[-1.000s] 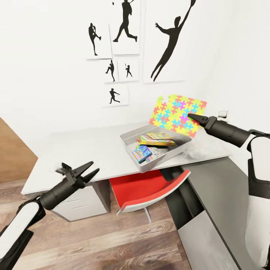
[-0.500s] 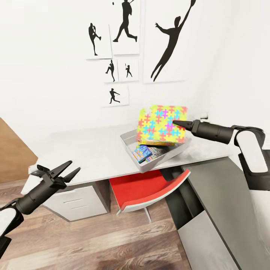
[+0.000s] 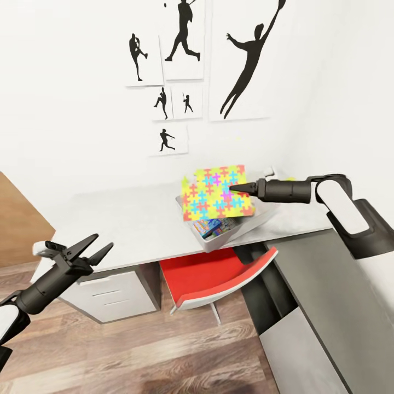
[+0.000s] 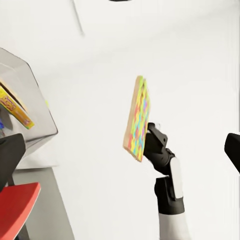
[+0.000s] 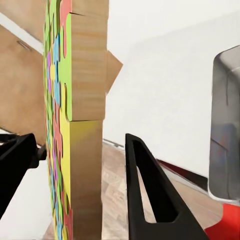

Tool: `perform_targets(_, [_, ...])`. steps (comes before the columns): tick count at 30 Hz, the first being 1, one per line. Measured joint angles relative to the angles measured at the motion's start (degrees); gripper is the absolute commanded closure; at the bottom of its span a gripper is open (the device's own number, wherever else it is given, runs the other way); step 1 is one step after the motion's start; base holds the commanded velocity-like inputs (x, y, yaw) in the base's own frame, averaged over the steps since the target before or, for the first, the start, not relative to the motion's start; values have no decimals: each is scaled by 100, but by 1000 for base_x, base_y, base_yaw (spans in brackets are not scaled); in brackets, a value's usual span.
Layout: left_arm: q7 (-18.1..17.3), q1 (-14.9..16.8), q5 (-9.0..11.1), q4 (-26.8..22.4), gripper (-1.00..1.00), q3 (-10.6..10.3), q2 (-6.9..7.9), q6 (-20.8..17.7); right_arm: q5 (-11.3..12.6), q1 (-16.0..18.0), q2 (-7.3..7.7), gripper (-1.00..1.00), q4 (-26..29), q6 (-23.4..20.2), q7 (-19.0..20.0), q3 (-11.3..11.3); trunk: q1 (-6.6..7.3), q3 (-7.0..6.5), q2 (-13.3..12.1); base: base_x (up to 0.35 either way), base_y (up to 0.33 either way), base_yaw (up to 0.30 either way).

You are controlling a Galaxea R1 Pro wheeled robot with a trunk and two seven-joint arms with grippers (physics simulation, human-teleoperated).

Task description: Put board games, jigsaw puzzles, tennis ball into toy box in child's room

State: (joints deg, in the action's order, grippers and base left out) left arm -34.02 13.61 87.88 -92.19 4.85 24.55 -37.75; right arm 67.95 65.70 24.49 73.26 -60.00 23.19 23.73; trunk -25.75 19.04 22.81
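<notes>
A jigsaw puzzle of yellow, pink, blue and green pieces hangs tilted on edge over the light-grey toy box on the table. My right gripper is shut on its right side. In the right wrist view the puzzle stands between the fingers. Board games lie inside the box, partly hidden by the puzzle. My left gripper is open and holds nothing, low off the table's front left corner. Its wrist view shows the puzzle edge-on and the box. The tennis ball just shows behind my right arm; the bed is out of view.
A red chair is tucked under the table below the box. The dark grey table section runs along the right. White drawers stand under the left end, on wood-plank floor. Athlete silhouettes hang on the wall.
My right gripper has carried the puzzle leftward and down, from beside the box to over it. My left arm has drawn back to the left and lower.
</notes>
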Motion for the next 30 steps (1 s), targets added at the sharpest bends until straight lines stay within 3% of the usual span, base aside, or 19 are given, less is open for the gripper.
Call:
perform_targets(4, [-47,-5,-1,0,-100,12,3,-1,71,157,81,100,-42,0,1,366,0,0,0,0,0,0])
perform_targets(9, [-58,-9,-5,0,-100,19,-1,3,104,225,121,100,-60,0,1,516,0,0,0,0,0,0])
perform_targets(17, [-71,-11,-7,1,-100,42,0,6,119,270,140,100,-87,0,2,603,1,0,0,43,-34,0])
perform_targets(30, [-88,-125,-1,1,-100,296,-10,14,95,268,104,100,-434,0,-5,664,1,0,0,157,-109,0])
